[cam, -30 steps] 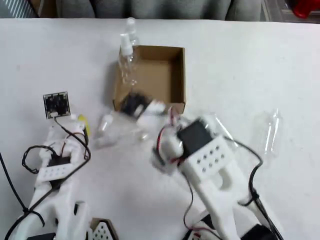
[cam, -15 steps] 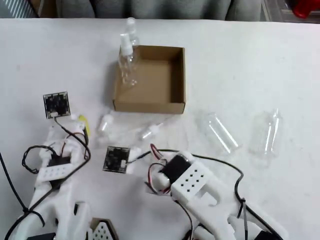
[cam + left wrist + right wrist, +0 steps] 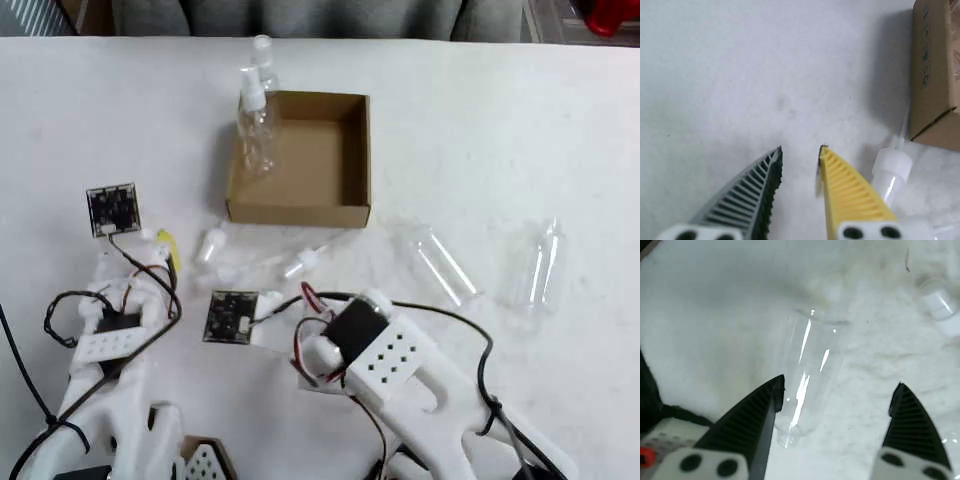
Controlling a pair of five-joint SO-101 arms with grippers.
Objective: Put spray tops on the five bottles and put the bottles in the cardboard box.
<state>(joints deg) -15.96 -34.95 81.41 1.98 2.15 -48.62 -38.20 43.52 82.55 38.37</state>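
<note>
— Left wrist view: how is the left gripper (image 3: 800, 148)?
— Fingers narrow, nothing between them. A spray top (image 3: 891, 167) lies just beside the yellow one, with the cardboard box (image 3: 932, 75) beyond it.
— And the right gripper (image 3: 840, 381)?
— Fingers wide. A clear bottle (image 3: 807, 370) lies on the surface (image 3: 715, 315) beneath the gap. Farther off, a capped bottle (image 3: 255, 115) stands at the box's left wall.
</note>
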